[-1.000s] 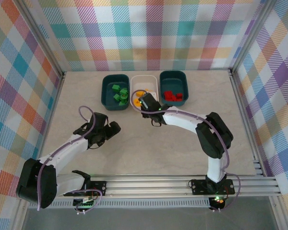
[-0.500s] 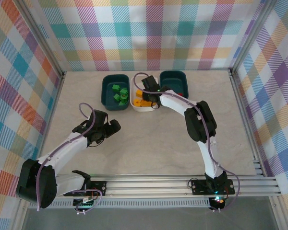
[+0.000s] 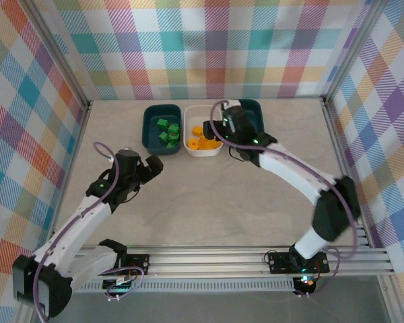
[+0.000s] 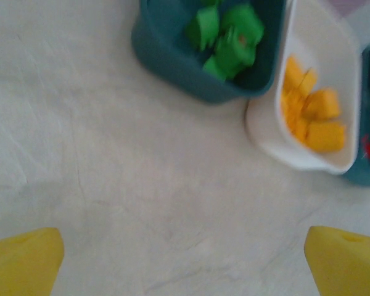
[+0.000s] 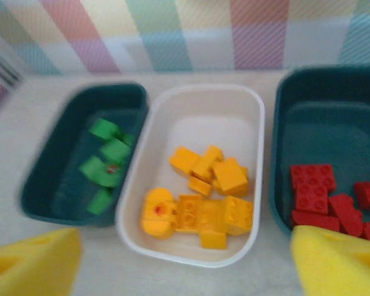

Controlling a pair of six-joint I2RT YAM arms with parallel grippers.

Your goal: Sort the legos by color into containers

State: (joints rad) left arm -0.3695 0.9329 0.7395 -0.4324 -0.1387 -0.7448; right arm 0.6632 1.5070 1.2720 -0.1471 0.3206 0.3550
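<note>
The right teal tub, rounded plastic, cut off at frame edge, holds studded red legos. The white tub holds orange legos; the left teal tub, green legos. Both left pincer and right pincer stand open, empty.

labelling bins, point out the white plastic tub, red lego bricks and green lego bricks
white plastic tub [image 5: 203,105]: right wrist view, far inner wall
red lego bricks [image 5: 312,185]: right wrist view, brick's studded top
green lego bricks [image 5: 115,150]: right wrist view, middle brick's top

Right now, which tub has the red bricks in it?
The dark teal tub at the right end of the row holds the red bricks. The other teal tub has green bricks; the white tub between them has yellow-orange bricks.
</note>
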